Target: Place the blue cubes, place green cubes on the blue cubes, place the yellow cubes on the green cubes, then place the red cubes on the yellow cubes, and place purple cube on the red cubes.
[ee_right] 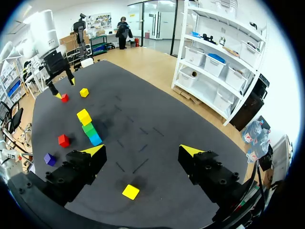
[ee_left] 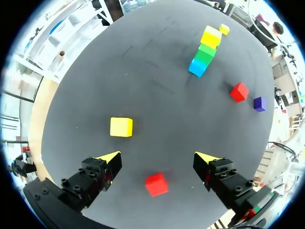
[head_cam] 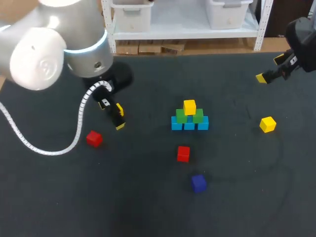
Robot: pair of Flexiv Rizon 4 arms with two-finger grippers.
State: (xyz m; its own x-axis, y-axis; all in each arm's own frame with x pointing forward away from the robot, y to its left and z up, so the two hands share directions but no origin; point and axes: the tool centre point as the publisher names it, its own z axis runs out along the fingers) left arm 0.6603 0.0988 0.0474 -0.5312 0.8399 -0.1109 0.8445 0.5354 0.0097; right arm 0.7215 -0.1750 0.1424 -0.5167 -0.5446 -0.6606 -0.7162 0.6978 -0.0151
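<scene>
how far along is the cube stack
Blue cubes are down with green cubes on them and one yellow cube on top. Nothing is held: both grippers are open, the left gripper by a red cube, the right gripper by a loose yellow cube. Both red cubes and the purple cube are not yet stacked.
</scene>
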